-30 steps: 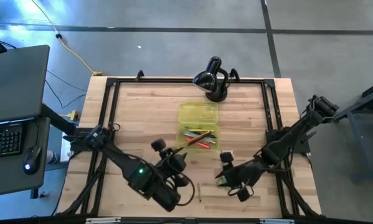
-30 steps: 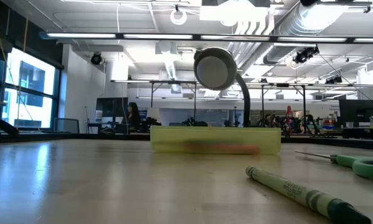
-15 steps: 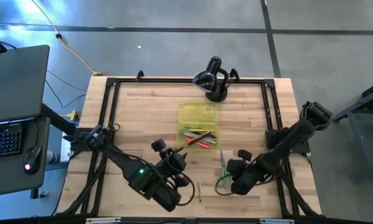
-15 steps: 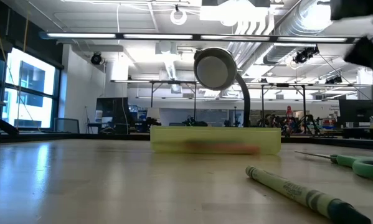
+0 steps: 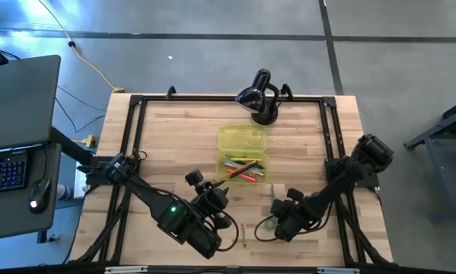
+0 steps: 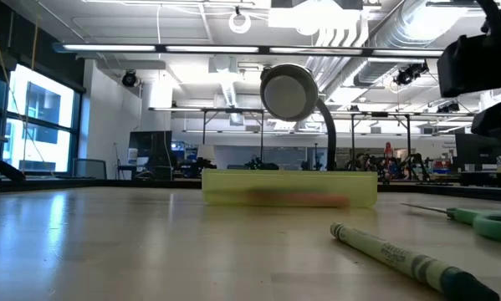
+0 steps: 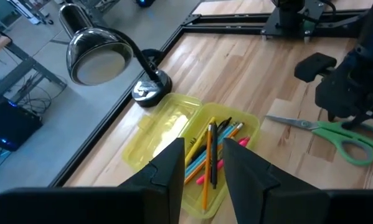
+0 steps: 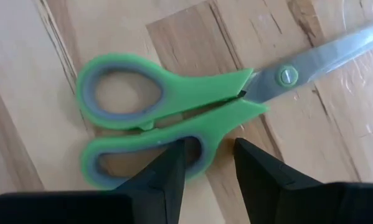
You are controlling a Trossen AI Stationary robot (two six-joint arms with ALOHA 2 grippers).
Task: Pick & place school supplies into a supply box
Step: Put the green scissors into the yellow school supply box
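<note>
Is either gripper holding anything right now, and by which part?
Nothing is held. The right gripper is open over the scissors handle; the left gripper is open and empty.

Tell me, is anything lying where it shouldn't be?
Yes. The green scissors lie on the table outside the yellow supply box, under the right gripper, and a green crayon lies loose near the table's front. The other pens are already in the box.

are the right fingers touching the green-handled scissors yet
Cannot tell: the right wrist view shows the right gripper open above the green-handled scissors, fingers overlapping one handle.
</note>
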